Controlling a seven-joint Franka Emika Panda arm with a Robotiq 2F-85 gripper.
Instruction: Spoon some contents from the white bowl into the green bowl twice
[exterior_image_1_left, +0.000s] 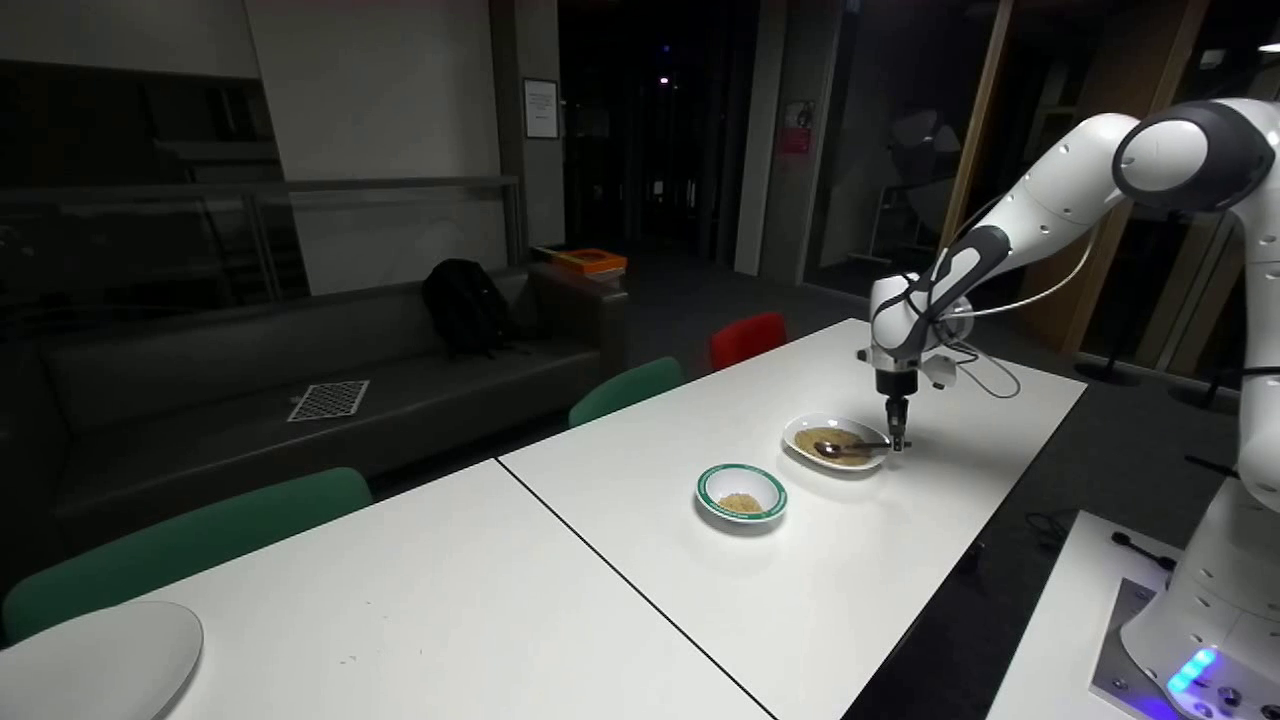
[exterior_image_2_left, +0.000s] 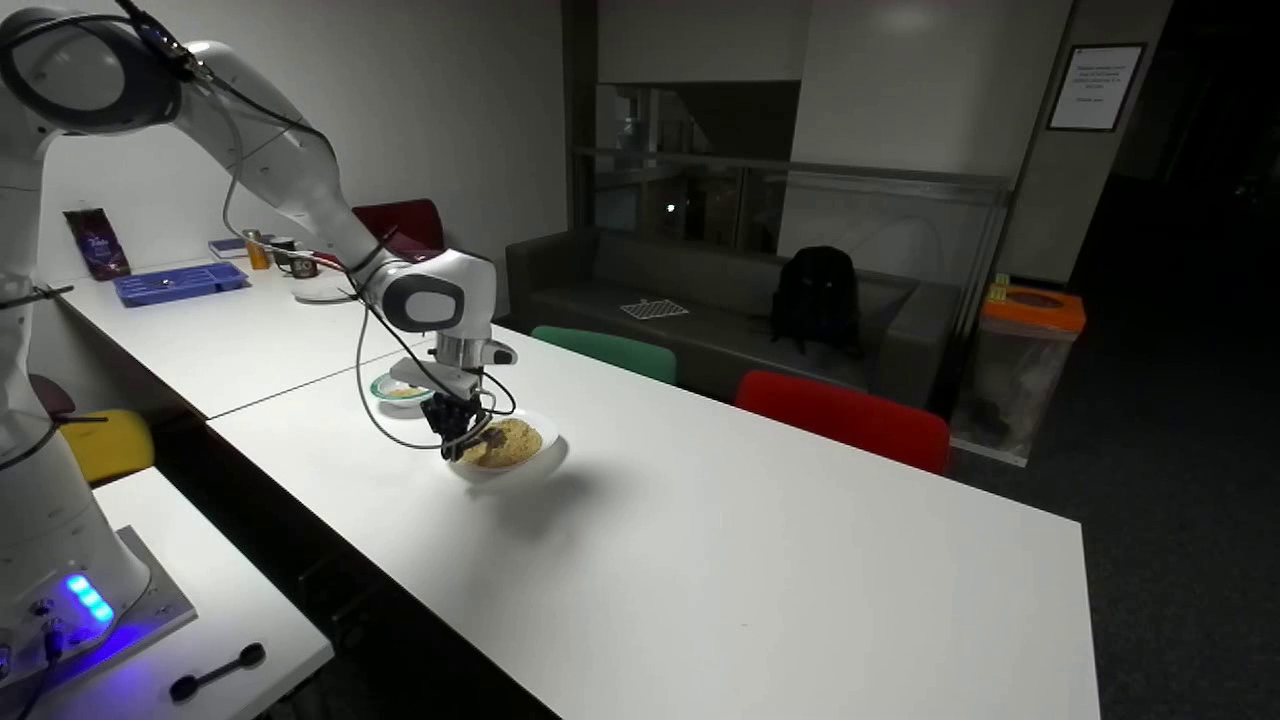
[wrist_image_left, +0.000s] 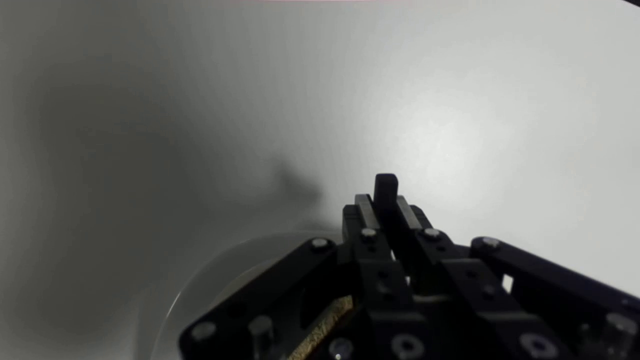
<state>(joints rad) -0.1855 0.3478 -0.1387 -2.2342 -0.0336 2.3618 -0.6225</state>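
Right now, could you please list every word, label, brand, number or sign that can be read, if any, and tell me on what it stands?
None can be read with certainty.
Framed notice on the pillar: several printed lines, too small and blurred.
Purple packet: light marks like lettering, too blurred.
Green bowl: marks like lettering on its green rim, too small.
Pink-red sign: too small and dark to tell any words.

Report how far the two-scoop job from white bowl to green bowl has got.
Done: some contents lie in the green bowl, so probably one scoop at least. In hand: the claw grips the spoon, which reaches over or into the white bowl. Left: likely tipping another scoop into the green bowl; the exact count isn't visible.
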